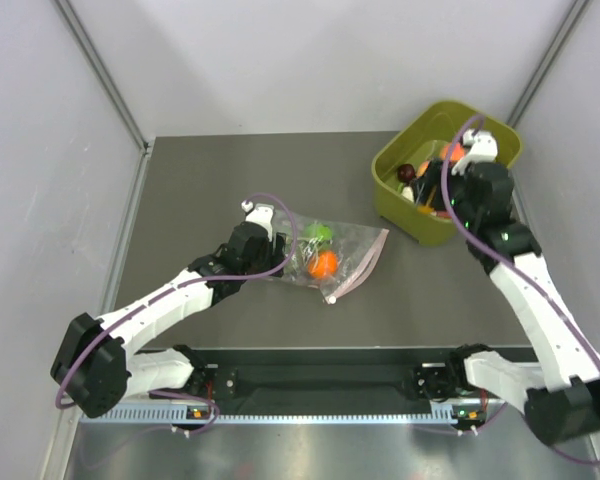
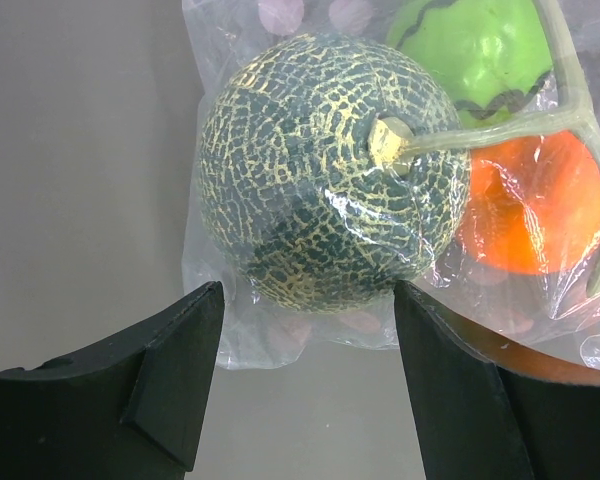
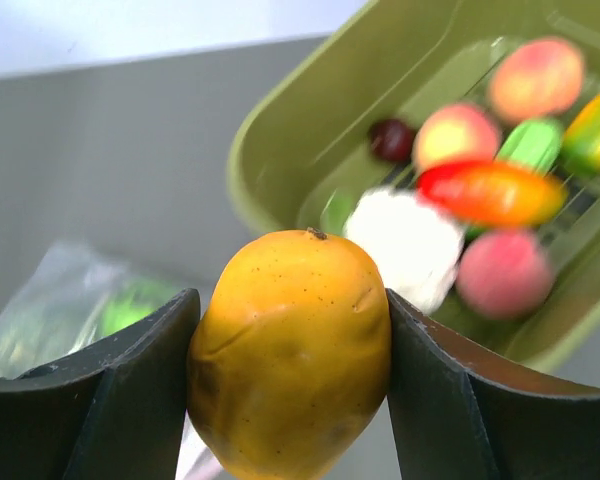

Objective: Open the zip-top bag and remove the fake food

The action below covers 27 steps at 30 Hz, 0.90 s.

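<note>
At mid-table, the bag (image 1: 350, 245) lies holding a netted melon (image 2: 330, 170), a green fruit (image 2: 470, 50) and an orange fruit (image 2: 535, 210), the left gripper (image 2: 305, 320) open-jawed at its near end, while the right gripper (image 3: 290, 330) clamps a yellow fruit (image 3: 290, 390) over the tub (image 1: 405, 205).

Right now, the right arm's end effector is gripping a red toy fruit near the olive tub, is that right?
Not quite. The right end effector is gripping a toy fruit near the olive tub, but it is a yellow-orange fruit, not a red one. The right wrist view shows it pinched between the two fingers.
</note>
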### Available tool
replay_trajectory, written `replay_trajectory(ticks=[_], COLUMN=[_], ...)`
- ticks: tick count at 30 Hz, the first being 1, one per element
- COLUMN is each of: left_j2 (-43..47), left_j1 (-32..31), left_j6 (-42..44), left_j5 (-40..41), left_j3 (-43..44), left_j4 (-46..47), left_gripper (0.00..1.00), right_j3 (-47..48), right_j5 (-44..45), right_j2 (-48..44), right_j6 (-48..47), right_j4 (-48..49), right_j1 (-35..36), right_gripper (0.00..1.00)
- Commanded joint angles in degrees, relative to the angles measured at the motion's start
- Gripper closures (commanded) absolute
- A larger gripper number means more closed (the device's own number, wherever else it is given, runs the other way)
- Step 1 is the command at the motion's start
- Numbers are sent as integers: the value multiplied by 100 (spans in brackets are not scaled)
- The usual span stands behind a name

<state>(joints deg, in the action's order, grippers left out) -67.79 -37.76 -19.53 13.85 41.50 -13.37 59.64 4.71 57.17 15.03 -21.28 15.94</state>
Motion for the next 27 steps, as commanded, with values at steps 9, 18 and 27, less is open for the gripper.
replay_trajectory(ticks=[9, 18, 27], left_j2=[108, -41, -85], left_j1=[32, 32, 40], left_j6=[28, 46, 55], left_j5=[-57, -40, -84], left_j3=[183, 201, 227], left_j4=[97, 115, 106], left_gripper=[26, 27, 44], right_j3=[1541, 1035, -1181], right_j5=[-1033, -1270, -692], right_j2=[2887, 2388, -62], right_j6=[-176, -211, 26], right_j4=[1143, 1240, 1056], right_j1=[-1269, -1348, 3], right_gripper=[43, 0, 0])
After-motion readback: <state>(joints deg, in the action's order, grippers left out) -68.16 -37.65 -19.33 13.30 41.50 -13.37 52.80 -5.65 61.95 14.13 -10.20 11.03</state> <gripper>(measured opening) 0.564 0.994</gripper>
